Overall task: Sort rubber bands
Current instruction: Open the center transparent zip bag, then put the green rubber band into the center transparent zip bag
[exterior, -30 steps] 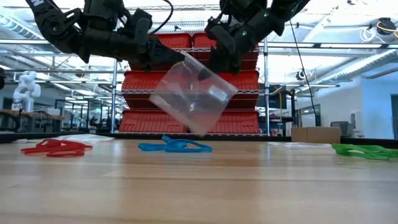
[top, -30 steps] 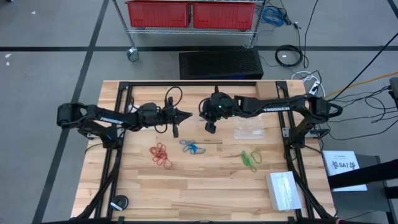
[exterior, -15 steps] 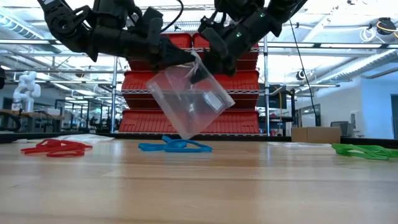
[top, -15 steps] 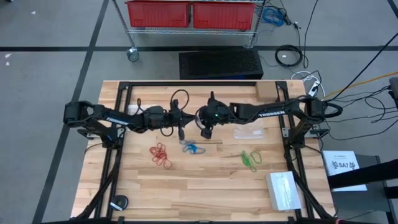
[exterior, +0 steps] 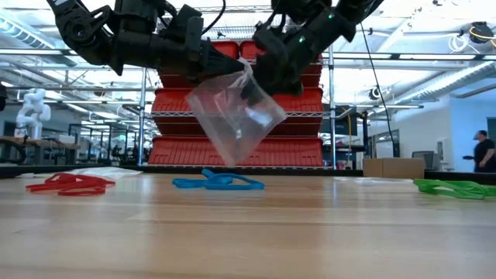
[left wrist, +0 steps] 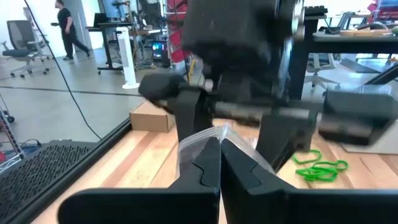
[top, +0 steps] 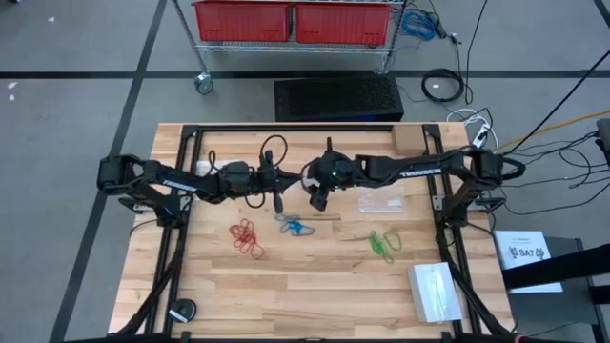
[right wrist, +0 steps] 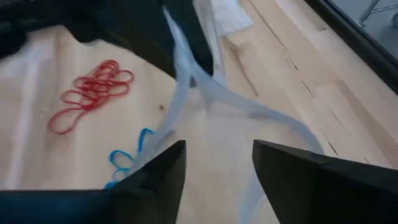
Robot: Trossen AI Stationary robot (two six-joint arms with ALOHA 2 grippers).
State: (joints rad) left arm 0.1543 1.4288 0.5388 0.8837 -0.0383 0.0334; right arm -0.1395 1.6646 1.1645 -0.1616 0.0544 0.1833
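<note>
A clear plastic bag [exterior: 232,116] hangs in the air above the blue rubber bands [top: 297,228], held between my two grippers. My left gripper [top: 279,203] is shut on its top edge. My right gripper [top: 319,198] stands open right beside it, with the bag's film [right wrist: 205,87] just ahead of its fingers. The red rubber bands [top: 246,237] lie on the table to the left of the blue ones. The green rubber bands [top: 383,245] lie to their right. My left gripper pinches the bag's top edge [left wrist: 202,138] between its two fingers, coming level from the table's left. The bag hangs tilted below the fingertips [exterior: 235,68], clear of the table. My right gripper is open at the bag's upper right; whether it touches the film I cannot tell.
Another clear bag [top: 381,202] lies flat to the right of the grippers. A white box sits at the near right corner. Black frame rails [top: 172,257] run along both sides of the table. A round black object [top: 181,310] lies at the near left.
My left gripper has gone toward the table's right and a little toward the near edge, closing on my right gripper, which has edged left. The bag between them has swung and now hangs more steeply from my left gripper's fingertips, still clear of the table.
</note>
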